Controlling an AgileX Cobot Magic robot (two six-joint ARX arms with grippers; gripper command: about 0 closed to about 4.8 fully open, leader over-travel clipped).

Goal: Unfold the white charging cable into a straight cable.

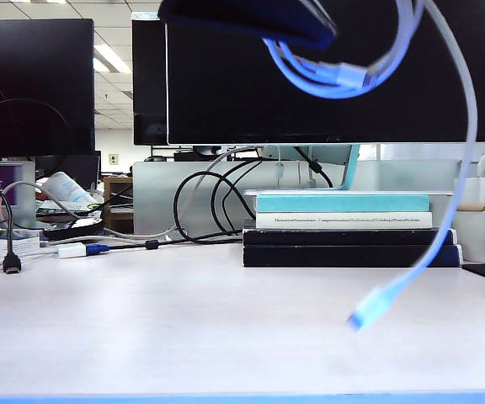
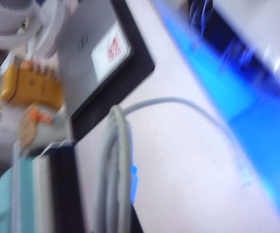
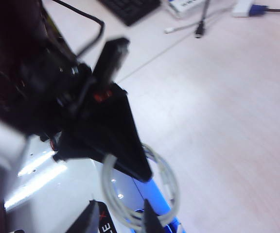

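Observation:
The white charging cable (image 1: pixel 471 168) hangs in loops high at the top of the exterior view from a dark blurred gripper, my left gripper (image 1: pixel 314 35). One strand drops on the right to a small plug (image 1: pixel 365 317) just above the table. In the left wrist view the bunched cable (image 2: pixel 118 160) runs out under the camera; the jaws themselves are hidden. A single strand arcs away to the plug (image 2: pixel 244 175). The right wrist view shows the left gripper (image 3: pixel 139 171) shut on the coil (image 3: pixel 172 187). My right gripper (image 3: pixel 118 223) has its fingers apart, with the coil's lower loop between them.
A stack of books (image 1: pixel 348 227) lies at the back right of the pale table (image 1: pixel 183 328), under dark monitors (image 1: pixel 327 84). Black cables (image 1: pixel 200 202), a white adapter with a blue plug (image 1: pixel 78 250) and a black plug (image 1: pixel 11 263) sit at the back left. A keyboard (image 3: pixel 130 9) is farther off.

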